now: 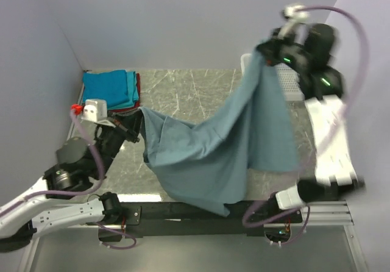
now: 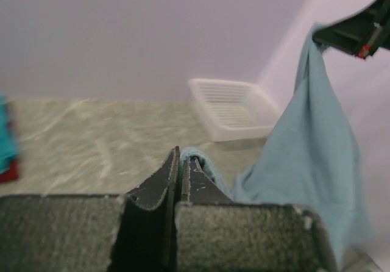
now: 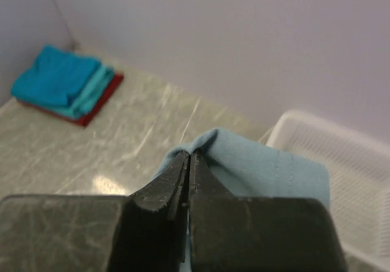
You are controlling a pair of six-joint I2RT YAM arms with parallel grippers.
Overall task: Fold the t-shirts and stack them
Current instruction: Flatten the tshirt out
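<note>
My left jaws are clamped on one edge of the grey-blue t-shirt (image 1: pixel 207 156), high over the worktop (image 1: pixel 189 92); my right jaws grip another edge high by the white basket (image 2: pixel 231 110). The shirt hangs between them. The folded t-shirts (image 1: pixel 109 89) sit stacked far left.

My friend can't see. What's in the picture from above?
Two robot arms stretch a big grey-blue t-shirt over the table, both arms holding their ends high. Blue, teal and red folded shirts sit stacked at the back left.
</note>
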